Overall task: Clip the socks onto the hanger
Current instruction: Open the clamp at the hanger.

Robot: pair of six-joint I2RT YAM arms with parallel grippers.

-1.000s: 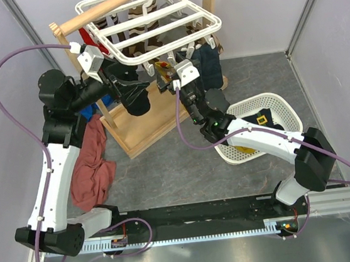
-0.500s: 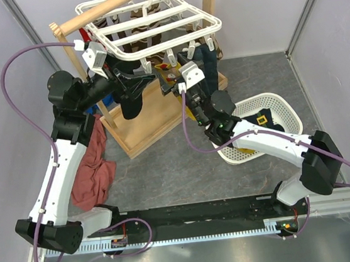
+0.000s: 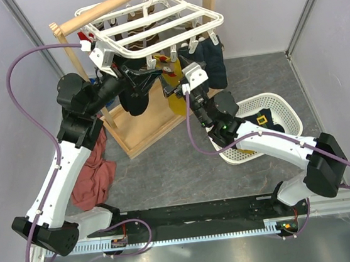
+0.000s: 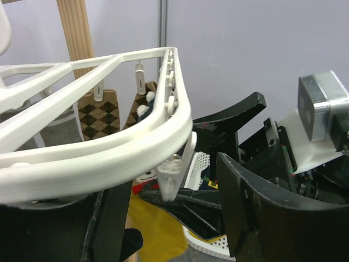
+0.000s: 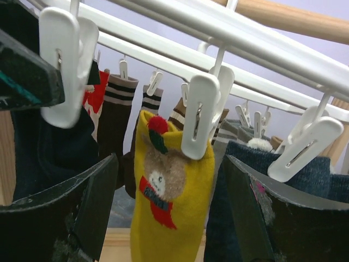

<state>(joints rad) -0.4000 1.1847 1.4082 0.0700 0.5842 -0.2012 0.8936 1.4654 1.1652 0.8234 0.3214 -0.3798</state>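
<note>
The white hanger (image 3: 170, 36) hangs from the wooden pole. My left gripper (image 3: 148, 77) is up at its near-left rim (image 4: 109, 147), jaws apart with one white peg (image 4: 174, 177) between them. A dark navy sock (image 3: 135, 101) hangs right below that gripper; what holds it I cannot tell. My right gripper (image 3: 176, 85) stands open just in front of a mustard-yellow sock (image 5: 174, 218), which hangs from a peg (image 5: 199, 114). It holds nothing. Another navy sock (image 5: 305, 174) is clipped to the right of the yellow one.
Brown argyle socks (image 4: 101, 112) and striped brown socks (image 5: 117, 109) hang from farther pegs. The wooden stand's base (image 3: 143, 131) sits under the hanger. A white mesh basket (image 3: 279, 103) holds more socks at the right. A red cloth (image 3: 91, 172) lies at the left.
My left arm has moved slightly right at the hanger's rim. The hanger has tilted and shifted right. My right gripper has drifted slightly right.
</note>
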